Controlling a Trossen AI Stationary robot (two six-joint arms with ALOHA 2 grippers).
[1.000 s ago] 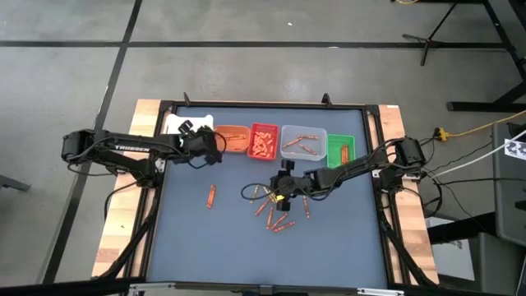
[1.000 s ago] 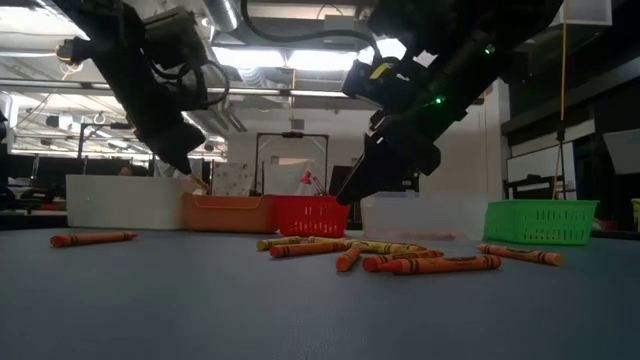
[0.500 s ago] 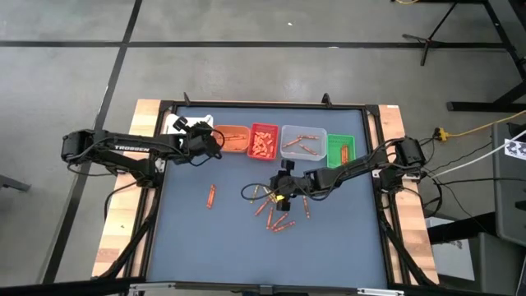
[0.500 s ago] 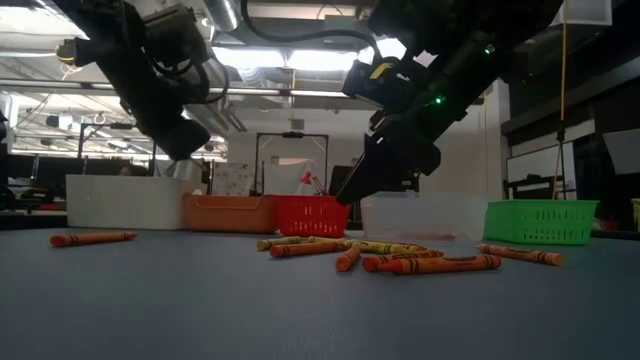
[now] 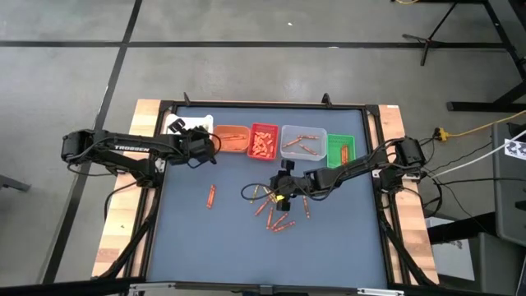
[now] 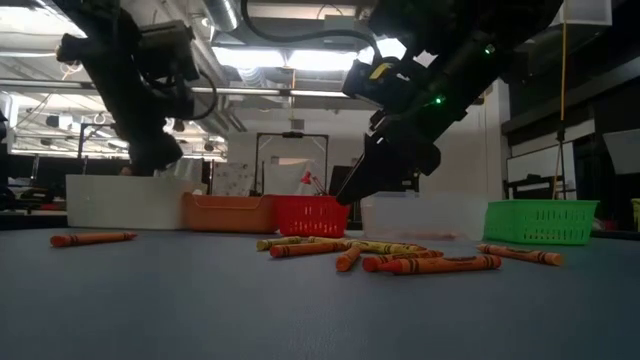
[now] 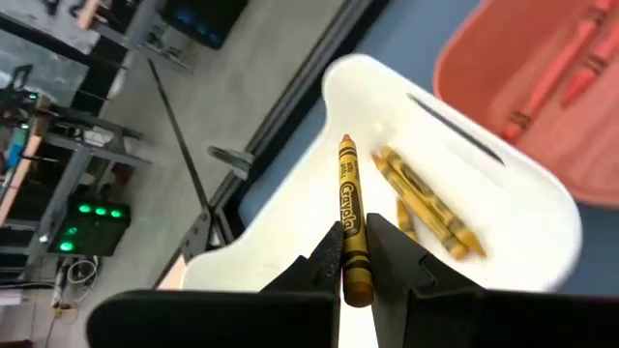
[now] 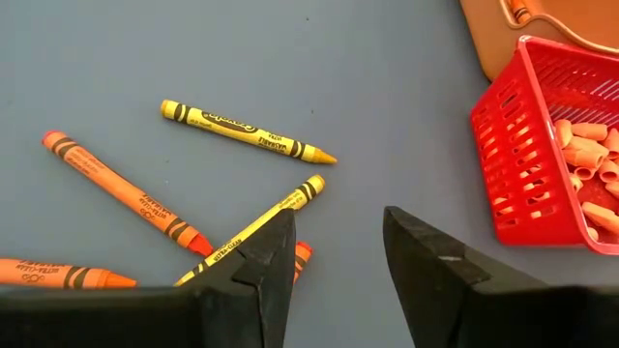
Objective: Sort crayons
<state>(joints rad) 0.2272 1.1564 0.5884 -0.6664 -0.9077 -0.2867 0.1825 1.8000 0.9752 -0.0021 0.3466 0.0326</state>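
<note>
1. A loose cluster of crayons (image 5: 279,210) lies on the mat near the table's middle, with 1 orange crayon (image 5: 210,196) apart to the left.
2. The right gripper (image 5: 282,186) hovers just above the cluster's far edge, fingers partly open, holding nothing.
3. Farther left, the left gripper (image 5: 197,141) pinches a yellow crayon (image 7: 350,222) over the white bin (image 7: 522,208), where 3 yellow crayons (image 7: 421,200) lie.
</note>
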